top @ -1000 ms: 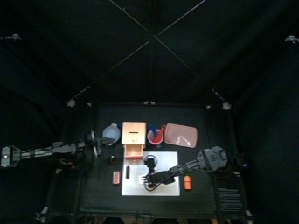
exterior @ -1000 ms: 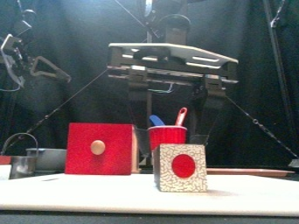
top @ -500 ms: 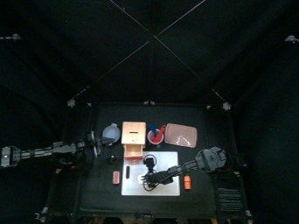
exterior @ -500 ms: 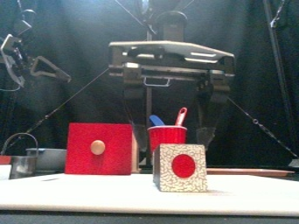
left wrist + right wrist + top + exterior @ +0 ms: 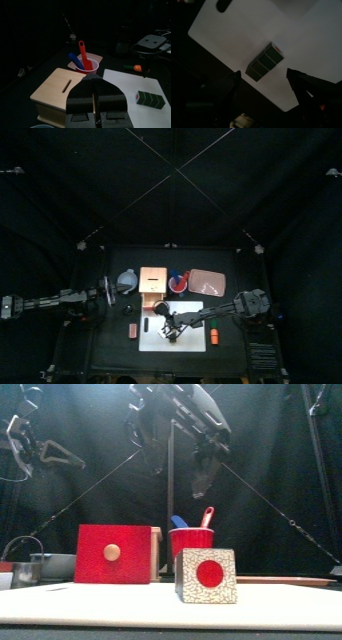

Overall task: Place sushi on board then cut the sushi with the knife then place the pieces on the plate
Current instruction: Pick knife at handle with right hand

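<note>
Right tool (image 5: 264, 73): jaws spread wide, nothing held, poised straight above the sushi (image 5: 264, 62). Lies flat on the white board (image 5: 298, 30), directly beneath the tool, between the two jaws and touching neither. Sits skewed to the line between them, one end close to the board's edge, bare counter (image 5: 107, 353) just past it. Looks like step one done, cutting not yet begun.

Left tool (image 5: 97, 82): jaws pressed together, empty, off at the counter's left. Just ahead of it, the wooden box (image 5: 59, 87); beyond that, the red cup (image 5: 87, 64) with the red knife (image 5: 81, 49) and the blue knife (image 5: 74, 59).

Risks, as judged:
- Closing askew on the sushi: likely to twist it or split its blocks early.
- Any nudge toward the near edge: sushi off the board.
- Reaching for a knife: two handles crowded in one light cup, easy to pinch both or tip the cup.
- Pink plate (image 5: 207, 281) past the right tool toward the back, well apart: long carry for loose pieces.
</note>
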{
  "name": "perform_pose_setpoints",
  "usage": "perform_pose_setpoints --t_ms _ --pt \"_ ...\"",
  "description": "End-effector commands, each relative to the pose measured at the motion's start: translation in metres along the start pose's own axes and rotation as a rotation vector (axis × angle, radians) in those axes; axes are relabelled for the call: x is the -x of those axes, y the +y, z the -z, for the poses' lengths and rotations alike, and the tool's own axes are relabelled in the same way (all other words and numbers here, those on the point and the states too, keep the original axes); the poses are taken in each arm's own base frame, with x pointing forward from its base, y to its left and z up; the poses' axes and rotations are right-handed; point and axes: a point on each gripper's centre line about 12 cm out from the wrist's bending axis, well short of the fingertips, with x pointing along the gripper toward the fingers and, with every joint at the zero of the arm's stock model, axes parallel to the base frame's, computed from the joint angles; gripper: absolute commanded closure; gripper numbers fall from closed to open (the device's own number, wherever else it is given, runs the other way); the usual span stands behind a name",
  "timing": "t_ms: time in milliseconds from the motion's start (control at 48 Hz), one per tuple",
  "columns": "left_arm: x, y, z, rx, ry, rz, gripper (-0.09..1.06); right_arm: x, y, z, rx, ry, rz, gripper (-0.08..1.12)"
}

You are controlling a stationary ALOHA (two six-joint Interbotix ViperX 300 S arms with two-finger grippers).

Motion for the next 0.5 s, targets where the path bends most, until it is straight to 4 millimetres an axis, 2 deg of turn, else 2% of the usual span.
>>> perform_pose_setpoints --t_ms 21,208,292,417,500 --pt "-0.005 0.0 -0.019 -0.001 -0.048 -0.002 0.9 0.034 -0.005 -0.012 0.162 -0.059 -0.057 0.03" --pt "-0.007 0.0 -0.031 0.021 -0.077 -0.004 0.89 0.033 -0.025 -0.017 0.367 -0.016 -0.023 0.03" --pt "-0.008 0.001 -0.036 0.049 -0.097 -0.012 0.89 0.04 -0.036 -0.015 0.416 -0.016 -0.004 0.03" --pt "-0.008 0.002 -0.041 0.078 -0.123 -0.021 0.89 0.049 -0.054 -0.008 0.434 -0.027 0.007 0.03" --pt "-0.008 0.002 -0.042 0.084 -0.126 -0.019 0.89 0.056 -0.072 -0.002 0.417 -0.071 0.009 0.03"
